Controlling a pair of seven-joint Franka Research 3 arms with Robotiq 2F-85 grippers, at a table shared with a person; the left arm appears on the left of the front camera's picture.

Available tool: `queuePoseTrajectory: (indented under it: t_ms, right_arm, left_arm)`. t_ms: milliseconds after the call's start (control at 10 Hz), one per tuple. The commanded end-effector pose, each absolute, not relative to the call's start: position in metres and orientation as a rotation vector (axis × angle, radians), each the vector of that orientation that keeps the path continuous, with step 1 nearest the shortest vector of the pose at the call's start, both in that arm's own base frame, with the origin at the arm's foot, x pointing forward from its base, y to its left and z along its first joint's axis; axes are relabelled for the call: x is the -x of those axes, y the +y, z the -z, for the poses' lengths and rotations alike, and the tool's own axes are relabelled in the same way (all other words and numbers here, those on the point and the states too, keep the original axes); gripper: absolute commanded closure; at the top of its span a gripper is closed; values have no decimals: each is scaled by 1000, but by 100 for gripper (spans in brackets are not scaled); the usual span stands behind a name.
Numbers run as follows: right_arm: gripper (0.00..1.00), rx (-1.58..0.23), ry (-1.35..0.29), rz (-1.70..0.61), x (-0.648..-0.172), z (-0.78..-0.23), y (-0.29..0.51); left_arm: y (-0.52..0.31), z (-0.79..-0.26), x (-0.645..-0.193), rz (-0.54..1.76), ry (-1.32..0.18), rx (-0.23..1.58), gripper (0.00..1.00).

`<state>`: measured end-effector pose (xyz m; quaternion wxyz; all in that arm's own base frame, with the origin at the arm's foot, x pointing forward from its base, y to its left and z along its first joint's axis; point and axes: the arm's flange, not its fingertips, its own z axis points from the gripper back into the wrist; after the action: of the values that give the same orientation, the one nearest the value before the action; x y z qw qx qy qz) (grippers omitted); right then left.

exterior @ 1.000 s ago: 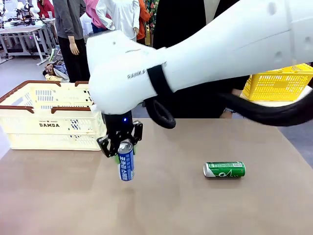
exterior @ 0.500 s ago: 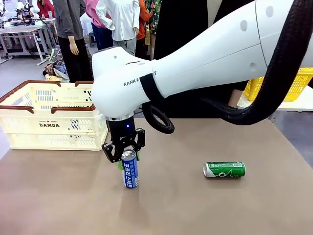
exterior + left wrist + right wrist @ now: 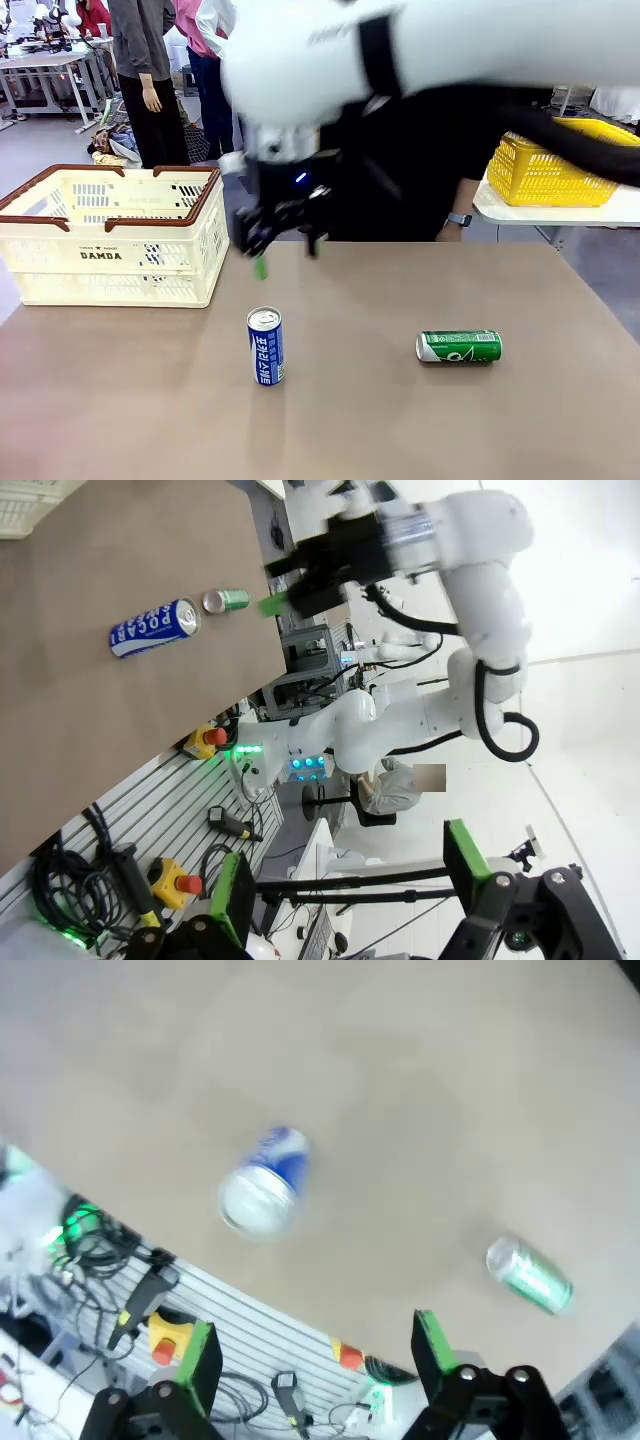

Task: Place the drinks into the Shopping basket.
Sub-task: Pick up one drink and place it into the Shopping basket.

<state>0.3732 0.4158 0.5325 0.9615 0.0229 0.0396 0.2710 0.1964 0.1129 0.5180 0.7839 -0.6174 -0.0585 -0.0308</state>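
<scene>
Sitting outside the Shopping basket (image 3: 60, 262): blue can (image 3: 265, 347), green can (image 3: 459, 346)

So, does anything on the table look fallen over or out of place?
The green can lies on its side on the table, to the right of the blue can, which stands upright. Both are outside the shopping basket. I see no spill.

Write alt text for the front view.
A blue can stands upright on the brown table, the right end effector open above it. A green can lies on its side to its right; the cream basket sits at the left edge.
</scene>
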Motion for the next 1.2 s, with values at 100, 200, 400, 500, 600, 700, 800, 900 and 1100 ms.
queuePoseTrajectory:
  t_ms: [100, 200, 400, 500, 600, 700, 800, 900, 1100]
  right_arm:
    - [0, -232, 261, -403, -363, -586, 205]
    - [0, -370, 327, -371, -361, -588, 121]
    - [0, -710, 409, -346, -357, -572, -25]
    - [0, -864, 400, -282, -353, -554, -93]
    - [0, -972, 366, -184, -341, -532, -144]
    - [0, -1098, 273, -118, -321, -508, -187]
    - [0, -1174, 164, -27, -302, -488, -213]
    - [0, -1206, 46, 111, -284, -471, -229]
    - [0, -1211, -66, 278, -261, -444, -235]
  left_arm:
    - [112, -519, -194, 78, -132, 1350, 0]
    - [112, -519, -194, 78, -132, 1350, 0]
    - [112, -519, -194, 78, -132, 1350, 0]
    - [112, -519, -194, 78, -132, 1350, 0]
    - [112, -519, -194, 78, -132, 1350, 0]
    - [112, -519, -194, 78, -132, 1350, 0]
    - [112, -519, -194, 78, -132, 1350, 0]
    - [112, -519, -194, 78, -132, 1350, 0]
    - [112, -519, -194, 78, -132, 1350, 0]
